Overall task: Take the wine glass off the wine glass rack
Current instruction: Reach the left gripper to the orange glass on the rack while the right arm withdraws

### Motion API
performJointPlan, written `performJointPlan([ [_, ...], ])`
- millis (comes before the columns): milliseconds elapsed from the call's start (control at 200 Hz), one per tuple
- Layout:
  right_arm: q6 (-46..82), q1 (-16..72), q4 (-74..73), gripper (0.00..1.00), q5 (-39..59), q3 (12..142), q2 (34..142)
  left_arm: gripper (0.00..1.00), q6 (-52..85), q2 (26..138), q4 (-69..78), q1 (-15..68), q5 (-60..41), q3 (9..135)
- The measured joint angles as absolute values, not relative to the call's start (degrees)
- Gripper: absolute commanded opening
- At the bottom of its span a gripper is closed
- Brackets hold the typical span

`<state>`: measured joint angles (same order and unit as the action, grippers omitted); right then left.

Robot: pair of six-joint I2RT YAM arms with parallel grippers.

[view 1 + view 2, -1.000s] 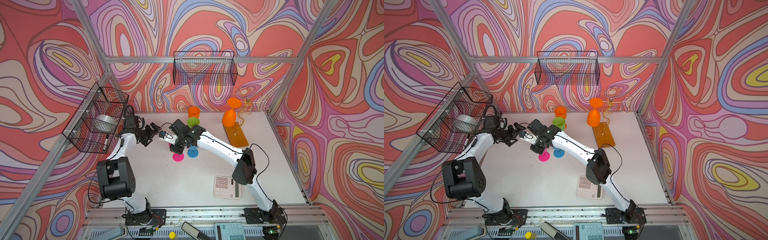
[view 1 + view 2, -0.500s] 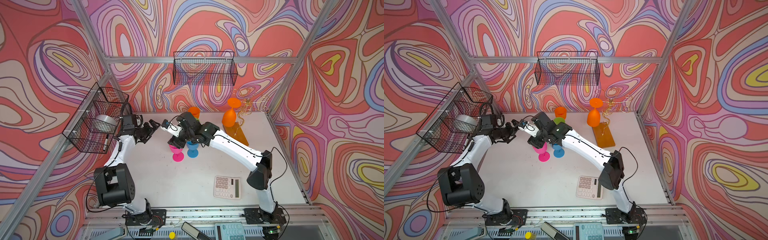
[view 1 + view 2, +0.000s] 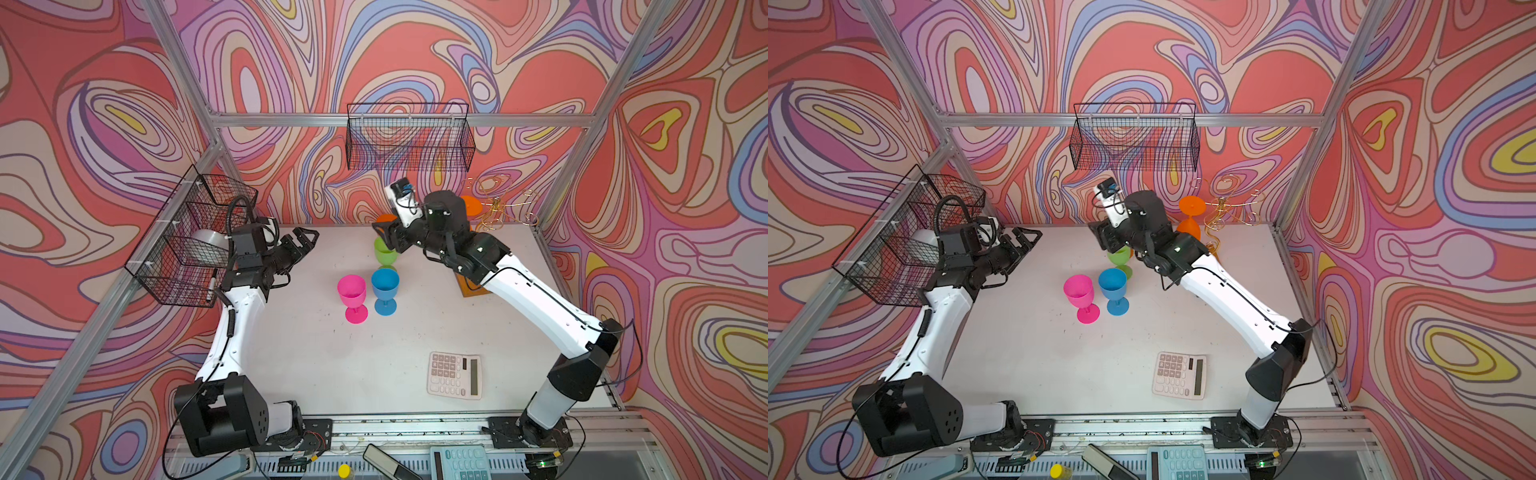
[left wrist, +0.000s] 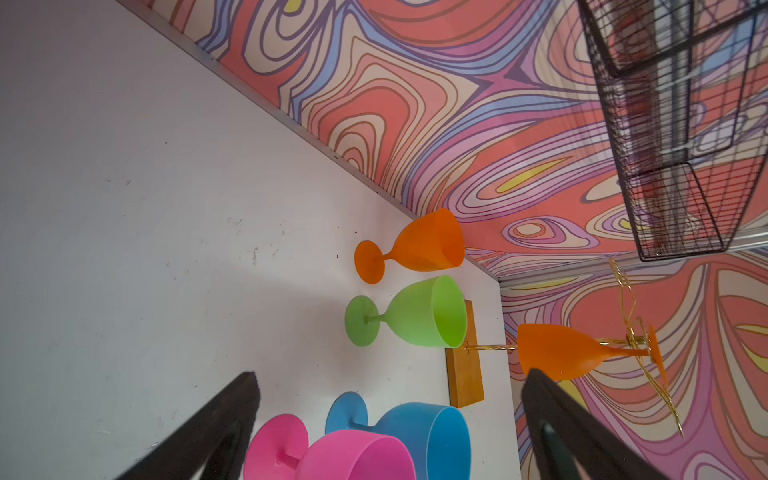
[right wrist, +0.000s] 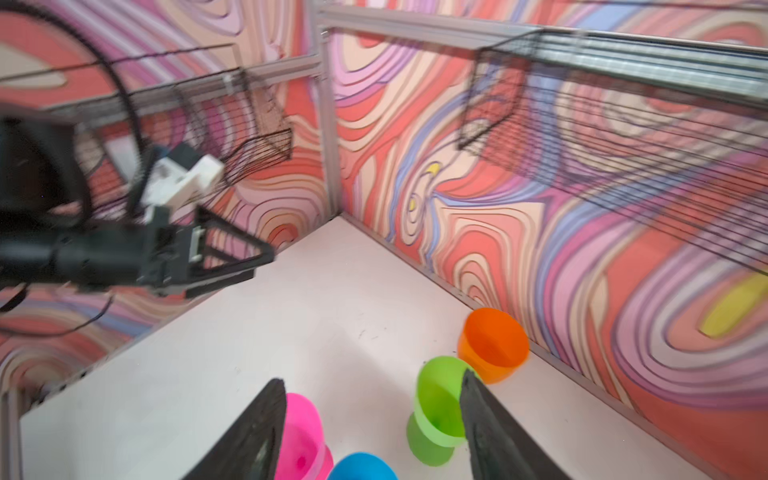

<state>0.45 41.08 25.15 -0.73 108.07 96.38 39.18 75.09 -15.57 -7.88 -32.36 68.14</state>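
The wine glass rack (image 3: 495, 207), a thin gold wire tree on an amber base (image 3: 473, 287), stands at the back right in both top views. An orange wine glass (image 3: 1189, 227) hangs upside down from it; in the left wrist view the hanging glass (image 4: 573, 351) is on the rack's wire (image 4: 631, 336). My right gripper (image 3: 384, 236) hovers open above a green glass (image 3: 385, 252), left of the rack, nothing between its fingers (image 5: 478, 399). My left gripper (image 3: 306, 239) is open and empty at the back left, pointing towards the glasses.
A pink glass and a blue glass stand upright mid-table, a second orange glass at the back edge. A calculator (image 3: 455, 376) lies front right. Black wire baskets hang on the back wall (image 3: 409, 137) and the left wall (image 3: 191, 241).
My right gripper opened, left the pink glass standing on the table, and pulled back up and right towards the rack. The left arm moved up.
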Motion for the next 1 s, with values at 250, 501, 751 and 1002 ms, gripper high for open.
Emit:
performJointPlan([
  [250, 12.2, 35.6, 24.6, 0.67, -4.9, 107.4, 89.7, 0.98, 38.1, 70.6, -13.0, 3.2, -31.2, 68.3],
  [501, 23.9, 28.9, 25.7, 0.65, -6.7, 102.7, 83.2, 0.94, 39.0, 70.7, -9.9, 19.2, -27.3, 69.5],
  [751, 33.1, 20.9, 28.1, 0.63, -6.5, 95.7, 77.5, 0.83, 45.9, 77.8, -2.7, 29.8, -21.7, 73.3],
  [1002, 36.9, 17.0, 30.1, 0.62, -7.5, 87.6, 68.2, 0.72, 55.8, 90.4, 3.2, 35.7, -16.8, 82.7],
])
